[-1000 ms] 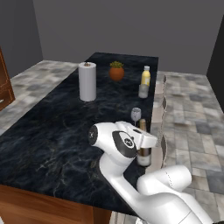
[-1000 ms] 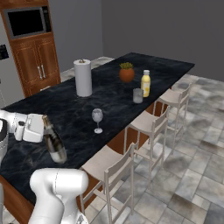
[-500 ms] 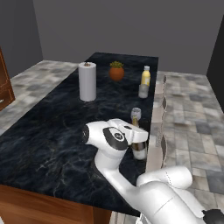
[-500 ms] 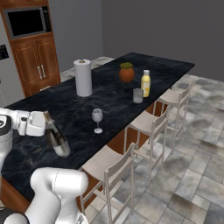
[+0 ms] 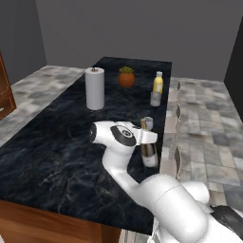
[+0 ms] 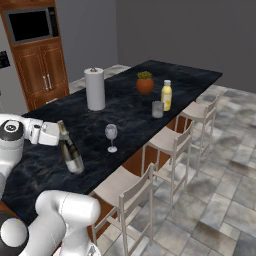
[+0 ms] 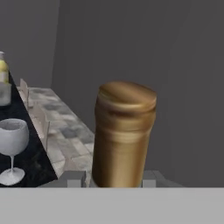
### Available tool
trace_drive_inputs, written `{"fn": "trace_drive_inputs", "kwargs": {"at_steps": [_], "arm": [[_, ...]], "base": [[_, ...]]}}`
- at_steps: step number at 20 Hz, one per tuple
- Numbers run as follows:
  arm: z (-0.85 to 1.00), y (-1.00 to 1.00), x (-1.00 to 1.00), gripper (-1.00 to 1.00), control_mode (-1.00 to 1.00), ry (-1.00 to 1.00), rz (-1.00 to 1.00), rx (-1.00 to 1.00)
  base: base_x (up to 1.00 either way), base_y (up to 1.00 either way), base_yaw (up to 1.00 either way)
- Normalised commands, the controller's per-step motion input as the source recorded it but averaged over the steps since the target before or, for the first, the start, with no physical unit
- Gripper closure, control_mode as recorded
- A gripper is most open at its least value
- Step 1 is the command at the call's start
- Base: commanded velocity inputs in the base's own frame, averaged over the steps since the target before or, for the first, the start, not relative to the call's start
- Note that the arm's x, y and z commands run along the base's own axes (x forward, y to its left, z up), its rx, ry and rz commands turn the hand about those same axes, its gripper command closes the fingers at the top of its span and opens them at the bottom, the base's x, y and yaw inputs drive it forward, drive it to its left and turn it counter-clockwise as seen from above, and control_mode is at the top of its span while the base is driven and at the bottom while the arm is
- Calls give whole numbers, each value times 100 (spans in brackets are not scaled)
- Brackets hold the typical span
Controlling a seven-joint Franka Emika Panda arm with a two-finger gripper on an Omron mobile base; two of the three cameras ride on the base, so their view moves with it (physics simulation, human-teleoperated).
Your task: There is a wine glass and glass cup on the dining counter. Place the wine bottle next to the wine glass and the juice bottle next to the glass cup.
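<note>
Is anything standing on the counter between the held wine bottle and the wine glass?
Nothing visible. The gripper holds the wine bottle by its neck, tilted, and only bare dining counter lies between it and the wine glass.

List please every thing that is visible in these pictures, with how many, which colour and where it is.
dining counter: 1, black marbled top, wooden base, centre of room.
wine bottle: 1, dark, tan top, pale label, tilted, held by its neck above the counter's near part, near the wine glass.
wine glass: 1, clear, upright on counter.
glass cup: 1, greyish, beside juice bottle.
juice bottle: 1, yellow, pale cap, far end.
paper towel roll: 1, white, upright.
potted plant: 1, orange pot, far end.
stools: 3, pale wood, along counter.
cabinet: 1, brown, with microwave.
gripper: 1, white, shut on bottle neck.
</note>
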Motion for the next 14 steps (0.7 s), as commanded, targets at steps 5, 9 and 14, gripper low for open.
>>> {"fn": "trace_drive_inputs", "kwargs": {"at_steps": [5, 9, 14], "arm": [[0, -16, 18, 100, -100, -1, 0, 1], [-4, -19, 5, 100, -100, -5, 0, 6], [-2, -21, 0, 100, -100, -13, 4, 11]], "base": [[0, 0, 0], [0, 0, 0], [0, 0, 0]]}}
